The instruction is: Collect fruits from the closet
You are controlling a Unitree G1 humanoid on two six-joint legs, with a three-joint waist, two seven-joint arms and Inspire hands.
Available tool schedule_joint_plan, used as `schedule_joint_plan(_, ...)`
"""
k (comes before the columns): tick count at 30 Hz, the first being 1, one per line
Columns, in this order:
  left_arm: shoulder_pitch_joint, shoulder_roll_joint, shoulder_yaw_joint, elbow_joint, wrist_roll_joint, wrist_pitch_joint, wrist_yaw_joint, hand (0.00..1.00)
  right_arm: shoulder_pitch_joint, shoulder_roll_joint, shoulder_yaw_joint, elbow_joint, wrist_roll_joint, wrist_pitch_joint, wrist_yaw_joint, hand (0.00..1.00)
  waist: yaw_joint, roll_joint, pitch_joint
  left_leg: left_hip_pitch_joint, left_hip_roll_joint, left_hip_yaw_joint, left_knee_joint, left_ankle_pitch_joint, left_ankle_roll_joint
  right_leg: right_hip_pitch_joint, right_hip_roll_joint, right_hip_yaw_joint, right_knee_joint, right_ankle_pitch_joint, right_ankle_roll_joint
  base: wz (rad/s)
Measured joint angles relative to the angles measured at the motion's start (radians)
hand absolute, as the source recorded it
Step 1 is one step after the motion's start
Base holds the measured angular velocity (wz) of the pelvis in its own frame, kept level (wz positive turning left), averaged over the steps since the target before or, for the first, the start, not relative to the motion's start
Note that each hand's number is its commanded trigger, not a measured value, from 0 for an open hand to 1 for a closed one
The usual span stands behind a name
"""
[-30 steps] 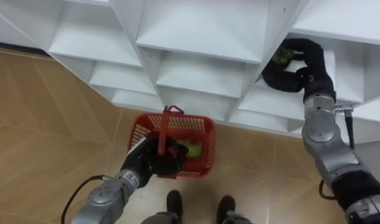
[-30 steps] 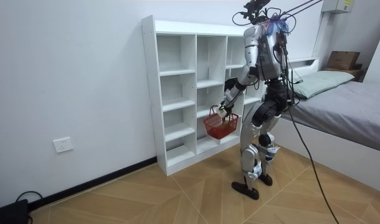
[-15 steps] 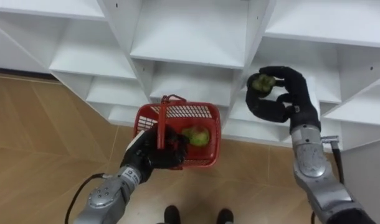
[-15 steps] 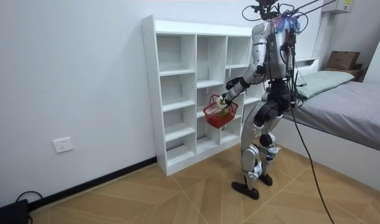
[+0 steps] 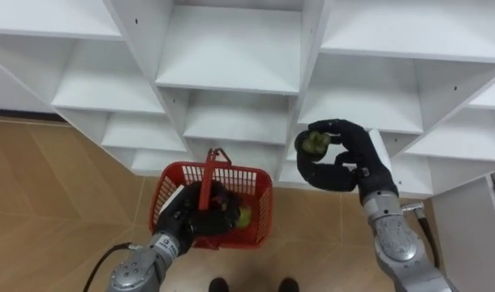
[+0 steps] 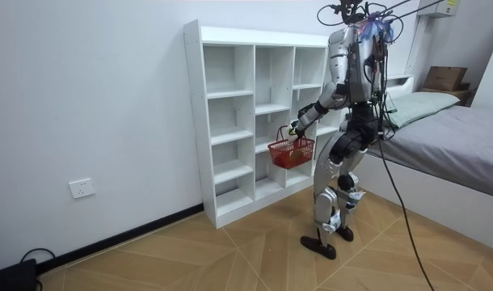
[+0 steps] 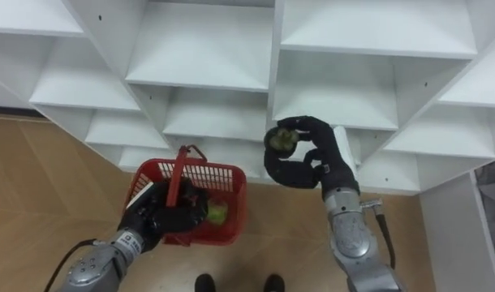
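Left eye view: right hand (image 5: 350,158) cups a green fruit (image 5: 314,143) at 2 o'clock from the basket (image 5: 261,204), left hand (image 5: 197,219) gripping its handle (image 5: 209,170). Looks light, firm, slippery; wrap it whole.

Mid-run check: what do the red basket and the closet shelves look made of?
The red basket looks like moulded plastic, matte: its walls are a fine lattice of slots, with a thin hoop handle. The closet shelves look like laminated or painted board, smooth white: flat panels, small peg holes along the uprights.
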Motion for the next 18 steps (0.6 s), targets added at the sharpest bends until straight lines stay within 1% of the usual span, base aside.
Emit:
schedule_joint_plan(2,0.000,-0.002,0.009,0.000,0.000,-0.001,0.000,1.00,0.009,0.001,-0.001,-0.016,-0.003,0.000,0.012,1.00,-0.002,0.000,0.0000,0.001,0.000,0.000,-0.004,0.000,-0.001,0.002,0.002,0.000,-0.008,0.001,0.000,0.00)
schedule_joint_plan(8,0.013,-0.026,0.016,-0.034,-0.001,-0.001,0.003,1.00,0.083,0.026,-0.003,-0.089,0.003,0.007,0.062,1.00,0.003,0.000,0.0001,0.004,-0.001,0.000,-0.020,0.000,-0.002,0.002,0.003,0.001,-0.016,0.002,0.001,-0.01)
schedule_joint_plan(15,0.011,-0.047,0.017,-0.039,-0.003,-0.003,0.003,1.00,0.097,0.034,0.006,-0.110,0.006,0.008,0.117,1.00,0.004,-0.001,0.0005,0.005,-0.001,-0.001,-0.020,0.000,-0.003,-0.002,0.003,0.007,-0.013,0.001,0.001,-0.03)
schedule_joint_plan(18,0.011,-0.053,0.016,-0.039,-0.005,-0.003,0.003,1.00,0.098,0.037,0.011,-0.139,0.013,0.019,0.138,1.00,0.003,-0.001,0.0008,0.005,-0.001,-0.001,-0.020,0.000,-0.003,-0.002,0.004,0.008,-0.013,0.001,0.001,0.00)
